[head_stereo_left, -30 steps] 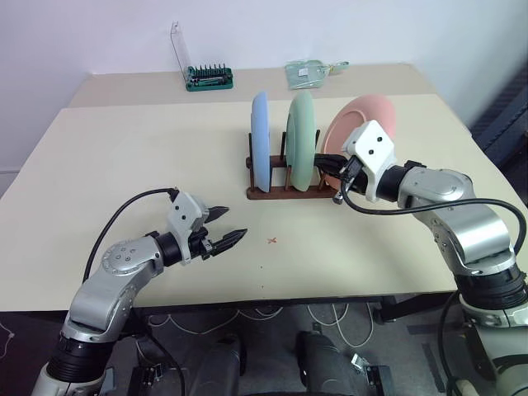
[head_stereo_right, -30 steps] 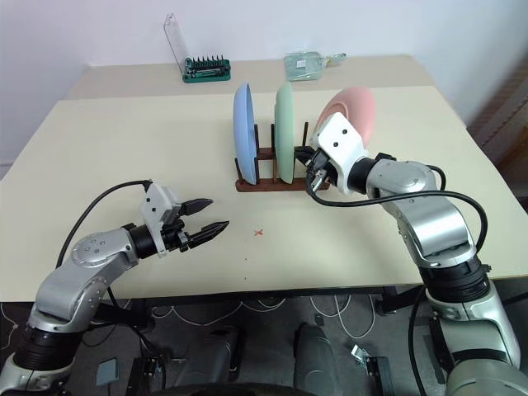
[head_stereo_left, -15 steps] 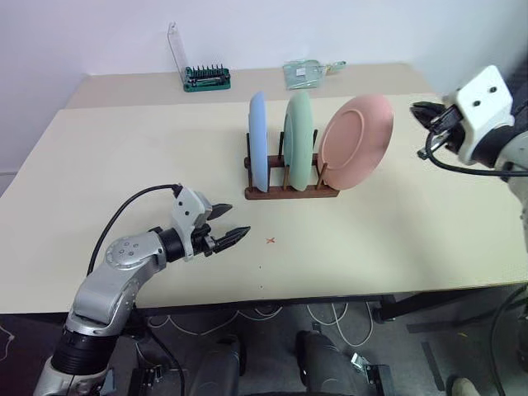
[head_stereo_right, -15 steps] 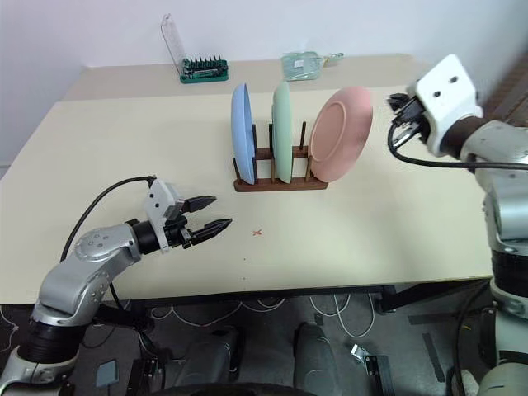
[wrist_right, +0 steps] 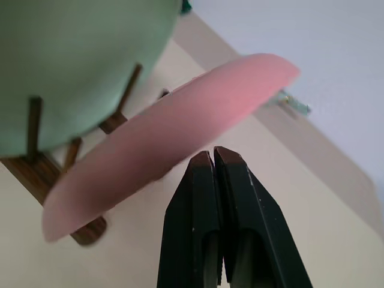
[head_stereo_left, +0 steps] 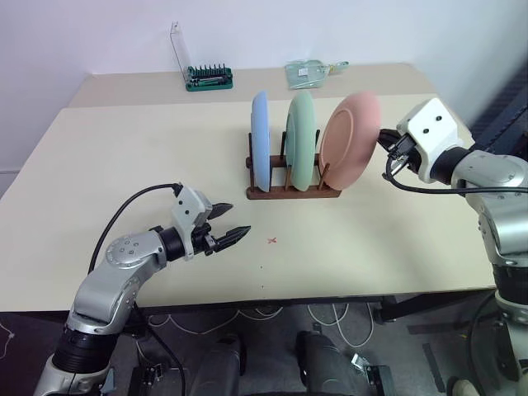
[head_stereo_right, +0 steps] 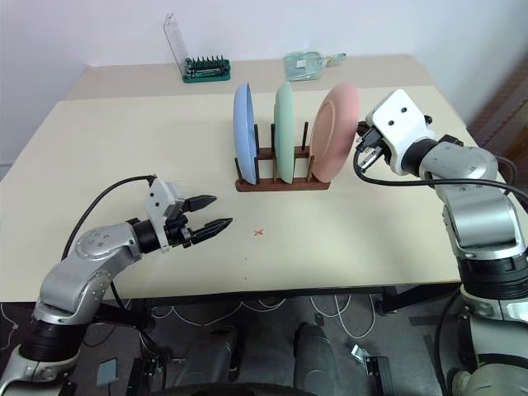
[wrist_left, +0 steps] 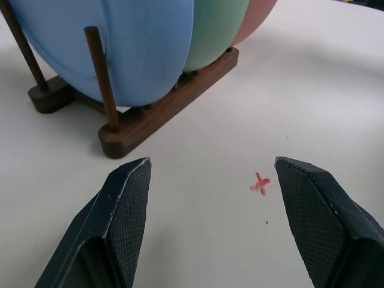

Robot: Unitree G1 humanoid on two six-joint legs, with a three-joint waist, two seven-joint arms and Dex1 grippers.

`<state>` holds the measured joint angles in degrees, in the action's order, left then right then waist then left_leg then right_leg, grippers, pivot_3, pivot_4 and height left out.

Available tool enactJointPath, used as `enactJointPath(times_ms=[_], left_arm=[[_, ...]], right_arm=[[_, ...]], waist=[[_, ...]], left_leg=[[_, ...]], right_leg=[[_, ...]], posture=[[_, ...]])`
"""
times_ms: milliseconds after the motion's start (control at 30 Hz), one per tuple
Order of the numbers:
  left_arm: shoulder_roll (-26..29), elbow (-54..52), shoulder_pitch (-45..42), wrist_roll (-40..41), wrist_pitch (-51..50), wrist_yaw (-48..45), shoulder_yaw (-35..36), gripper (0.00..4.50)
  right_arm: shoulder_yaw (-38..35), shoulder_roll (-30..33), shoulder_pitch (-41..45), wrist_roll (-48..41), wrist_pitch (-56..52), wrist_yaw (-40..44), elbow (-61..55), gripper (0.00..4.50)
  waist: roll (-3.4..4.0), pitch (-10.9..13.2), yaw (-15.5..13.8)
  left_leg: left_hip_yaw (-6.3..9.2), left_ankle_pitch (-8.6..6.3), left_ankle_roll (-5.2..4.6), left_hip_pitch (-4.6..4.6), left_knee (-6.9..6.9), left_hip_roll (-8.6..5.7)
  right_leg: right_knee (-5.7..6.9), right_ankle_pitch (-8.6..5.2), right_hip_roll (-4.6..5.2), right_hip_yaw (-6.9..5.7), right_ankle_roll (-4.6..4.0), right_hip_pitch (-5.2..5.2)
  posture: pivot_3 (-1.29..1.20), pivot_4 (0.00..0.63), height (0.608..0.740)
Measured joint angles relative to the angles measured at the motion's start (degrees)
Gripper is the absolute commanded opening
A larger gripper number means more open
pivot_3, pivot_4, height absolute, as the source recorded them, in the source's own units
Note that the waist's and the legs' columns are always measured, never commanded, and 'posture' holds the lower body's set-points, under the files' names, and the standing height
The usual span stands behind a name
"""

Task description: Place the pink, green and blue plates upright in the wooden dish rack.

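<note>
Left eye: three plates [head_stereo_left: 301, 139] in rack [head_stereo_left: 293, 192]

Green plate [head_stereo_left: 302, 140] hides rack [head_stereo_left: 293, 193] middle pegs; packet [head_stereo_left: 307, 73] contents too small.

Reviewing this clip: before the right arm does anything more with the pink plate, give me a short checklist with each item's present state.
1. Blue plate upright between the pegs of the wooden dish rack: ok.
2. Green plate upright in the rack: ok.
3. Pink plate fully upright: not ok; it stands at the rack's right end but leans.
4. Pink plate's foot seated between pegs: cannot tell.
5. Right gripper free of the plate: it is shut, empty, tips right at the pink rim; contact cannot tell.
6. Left gripper out of the way: ok; open, empty, over the table near the red mark.
</note>
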<state>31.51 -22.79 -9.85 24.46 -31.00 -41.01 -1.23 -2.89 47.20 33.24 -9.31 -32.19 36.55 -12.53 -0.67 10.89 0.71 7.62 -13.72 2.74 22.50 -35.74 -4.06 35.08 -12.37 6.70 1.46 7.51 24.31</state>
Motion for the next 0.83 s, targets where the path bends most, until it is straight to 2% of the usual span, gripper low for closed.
enactJointPath(times_ms=[233,400,667,833], left_arm=[[-0.4,0.0,0.2,-0.1,0.0,0.6,-0.1,3.40],[0.7,0.7,0.0,-0.3,0.3,1.3,0.7,3.40],[4.7,8.1,1.5,-6.5,5.9,4.4,5.6,3.40],[5.0,11.0,5.4,-8.5,8.0,6.5,9.4,3.40]], right_arm=[[0.0,0.6,0.1,1.5,0.2,-0.2,1.7,0.04],[-2.6,2.4,-5.4,3.1,2.5,-0.3,6.1,0.04],[-6.4,0.4,-10.0,2.4,9.6,-0.4,13.5,0.04],[-5.3,-1.4,-12.0,2.3,11.5,0.0,17.4,0.04]], waist=[[-0.01,0.0,-0.1],[-0.02,0.0,-0.1],[0.01,0.0,0.3],[0.02,0.0,0.1]], left_leg=[[0.01,0.00,0.00,0.00,-0.01,0.00],[0.00,0.00,-0.01,-0.01,-0.01,-0.01],[-0.02,0.00,-0.01,-0.09,0.05,0.03],[-0.02,0.00,-0.01,-0.05,-0.06,0.00]], right_leg=[[0.00,0.00,0.00,0.00,0.00,0.00],[0.01,0.00,0.00,0.00,0.00,-0.02],[0.04,0.00,-0.03,0.00,0.00,-0.03],[0.04,0.01,0.00,0.01,0.00,-0.05]], posture=[[0.00,0.150,0.740],[0.00,0.150,0.740],[0.00,0.150,0.740],[0.00,0.150,0.740]])
